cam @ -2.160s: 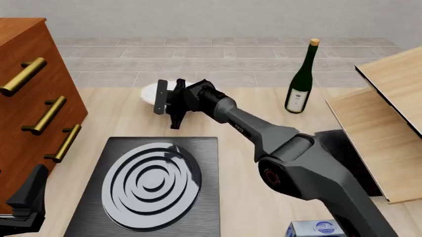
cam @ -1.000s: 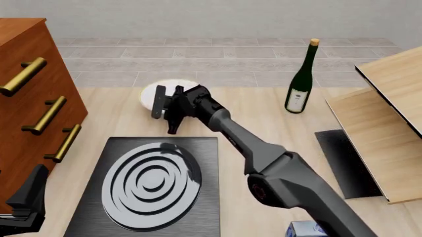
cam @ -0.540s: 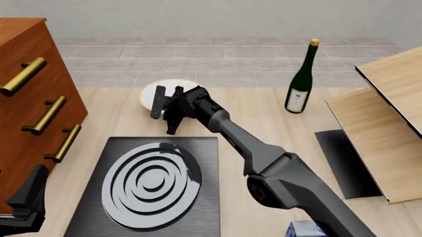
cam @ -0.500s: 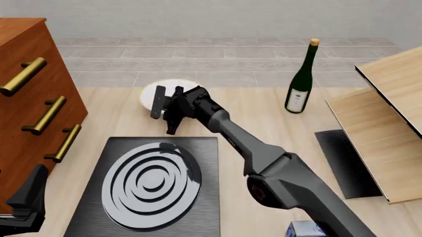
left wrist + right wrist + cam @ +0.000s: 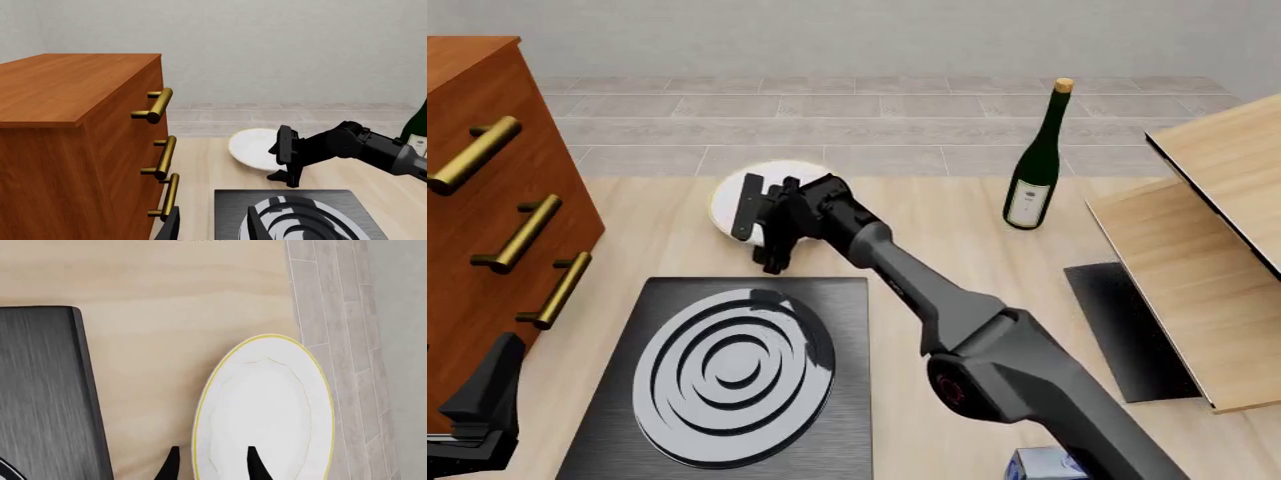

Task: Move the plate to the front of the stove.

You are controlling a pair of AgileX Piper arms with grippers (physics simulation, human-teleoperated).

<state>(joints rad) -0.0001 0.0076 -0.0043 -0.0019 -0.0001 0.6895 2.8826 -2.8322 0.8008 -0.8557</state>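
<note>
right end effector [image 5: 762,222] straddling plate [image 5: 267,410] rim, beyond stove [image 5: 734,370]

A dresser [image 5: 487,190] stands at 9 o'clock, a bottle [image 5: 1037,170] at 1, a dark mat [image 5: 1124,330] at 4.

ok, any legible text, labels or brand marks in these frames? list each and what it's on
None legible.
Wine bottle: pale label with dark marks, too small to read.
Blue box at the near table edge: round white logo with lettering, blurred and cut off by the frame.
Right arm: a small red ring mark on a joint, no text.
Plate, stove and wooden cabinet: no markings.
</note>
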